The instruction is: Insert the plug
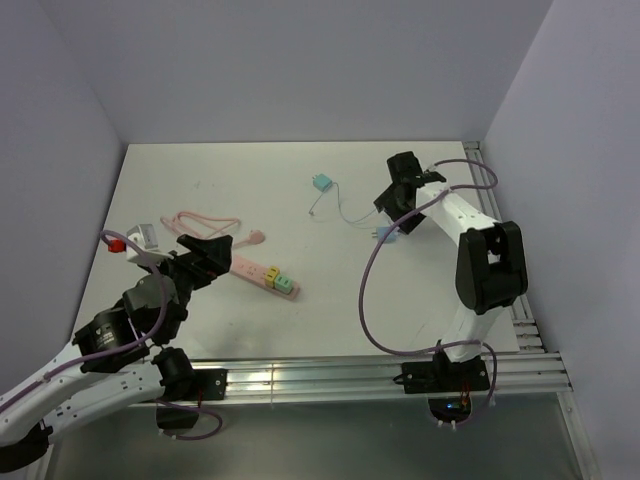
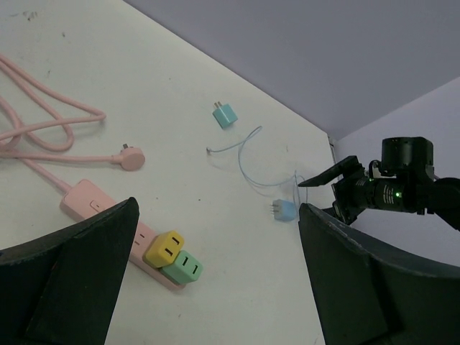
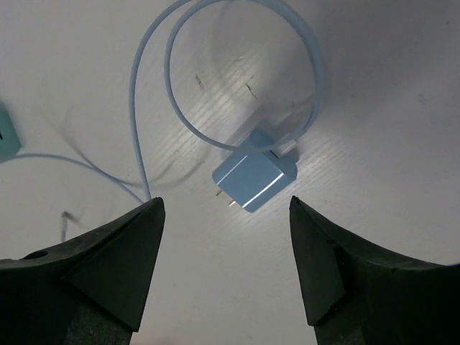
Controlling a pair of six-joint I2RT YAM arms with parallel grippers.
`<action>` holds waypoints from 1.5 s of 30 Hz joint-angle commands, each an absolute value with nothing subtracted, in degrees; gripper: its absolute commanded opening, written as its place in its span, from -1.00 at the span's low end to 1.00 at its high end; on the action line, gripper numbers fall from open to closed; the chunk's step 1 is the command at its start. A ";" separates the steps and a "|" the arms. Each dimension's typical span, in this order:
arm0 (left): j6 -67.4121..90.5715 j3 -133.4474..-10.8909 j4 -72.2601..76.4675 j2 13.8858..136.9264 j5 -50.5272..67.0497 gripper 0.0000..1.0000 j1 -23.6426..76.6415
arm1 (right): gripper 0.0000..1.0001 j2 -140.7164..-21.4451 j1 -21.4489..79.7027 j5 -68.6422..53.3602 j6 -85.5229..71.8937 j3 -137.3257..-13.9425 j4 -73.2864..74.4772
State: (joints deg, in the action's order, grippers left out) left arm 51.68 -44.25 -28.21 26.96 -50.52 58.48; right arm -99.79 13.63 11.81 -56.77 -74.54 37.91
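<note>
Plug (image 3: 255, 180), light blue, lies flat near the right edge of the worktop (image 1: 300, 180), under the right gripper (image 3: 225, 205), whose jaws are apart and hold nothing. Left gripper (image 2: 217, 205) is wide open and empty near the pink power strip (image 2: 86, 198), toward the near edge

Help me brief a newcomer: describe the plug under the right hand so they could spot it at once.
On the white table, look to the right half, just beneath the right hand. There lies a small light blue plug, two prongs showing, with a thin pale cable looping off its back. Unlike the teal plug farther back, it is sky blue.
</note>
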 commanded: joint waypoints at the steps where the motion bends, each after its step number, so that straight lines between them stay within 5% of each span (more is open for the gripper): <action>1: 49.22 -45.61 -25.32 28.39 -48.96 0.98 58.62 | 0.54 -104.31 13.10 11.34 -67.23 -79.09 44.90; 20: 48.69 -45.26 -25.75 27.25 -49.66 0.99 58.62 | 0.29 -111.71 12.83 13.01 -77.17 -78.75 43.24; 21: 48.60 -45.26 -25.75 27.25 -49.66 0.99 58.54 | 0.17 -111.97 12.83 13.01 -77.08 -78.31 42.89; 22: 48.52 -45.26 -25.66 27.33 -49.48 0.99 58.54 | -0.36 -112.15 12.92 12.75 -76.56 -77.96 41.76; 23: 48.52 -45.35 -25.75 27.33 -49.48 0.99 58.62 | -0.57 -112.24 12.83 12.83 -76.20 -77.87 41.84; 29: 45.54 -44.74 -23.39 27.07 -45.19 0.96 58.62 | -1.00 -108.03 13.88 14.67 -66.92 -75.85 37.45; 40: 37.28 -41.31 -7.66 32.06 -28.23 0.75 58.62 | -1.00 -76.84 23.29 1.42 -42.28 -56.70 14.62; 45: 35.07 -40.96 -0.54 38.66 -21.98 0.46 58.62 | -1.00 -68.66 26.36 -4.21 -43.86 -54.05 14.06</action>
